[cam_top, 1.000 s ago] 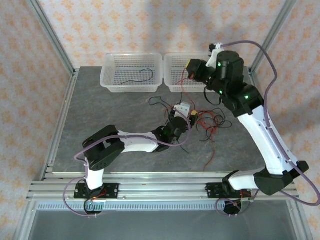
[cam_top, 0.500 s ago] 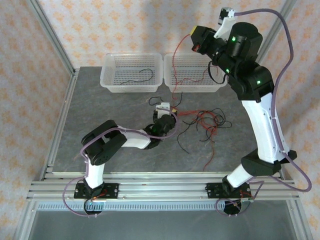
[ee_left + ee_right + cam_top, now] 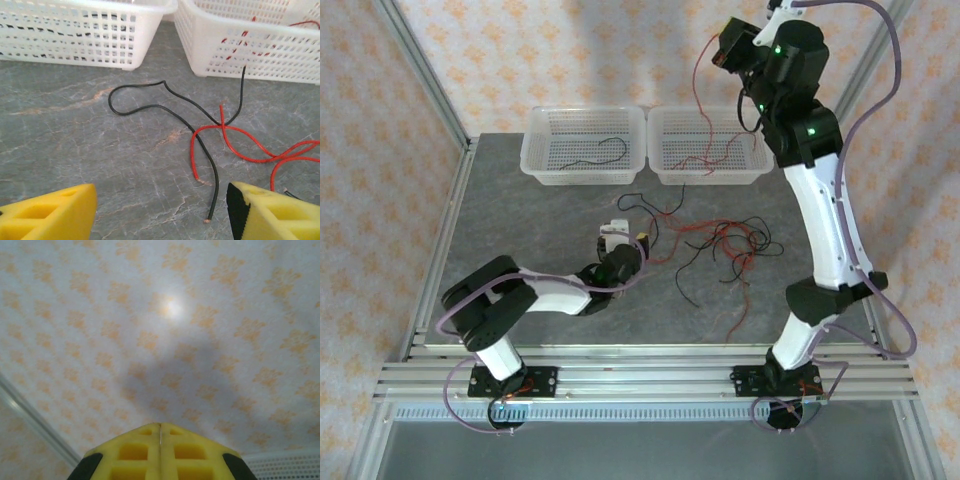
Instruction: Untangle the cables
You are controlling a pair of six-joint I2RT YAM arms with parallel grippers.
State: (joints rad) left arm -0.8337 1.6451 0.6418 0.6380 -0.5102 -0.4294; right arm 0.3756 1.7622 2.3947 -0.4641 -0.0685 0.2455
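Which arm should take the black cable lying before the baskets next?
Left: the left pincer, open, sits low facing the black cable; the right pincer, high up, is shut on a red cable.

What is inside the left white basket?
A single black cable lies curved on the floor of the left basket. Its near wall hides a thin strip of floor, so that part cannot be checked.

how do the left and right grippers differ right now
The left gripper is open; the right gripper is shut on a red cable. The left gripper sits low over the table by the loose cables; the right gripper is high above the right basket. Both have yellow fingers.
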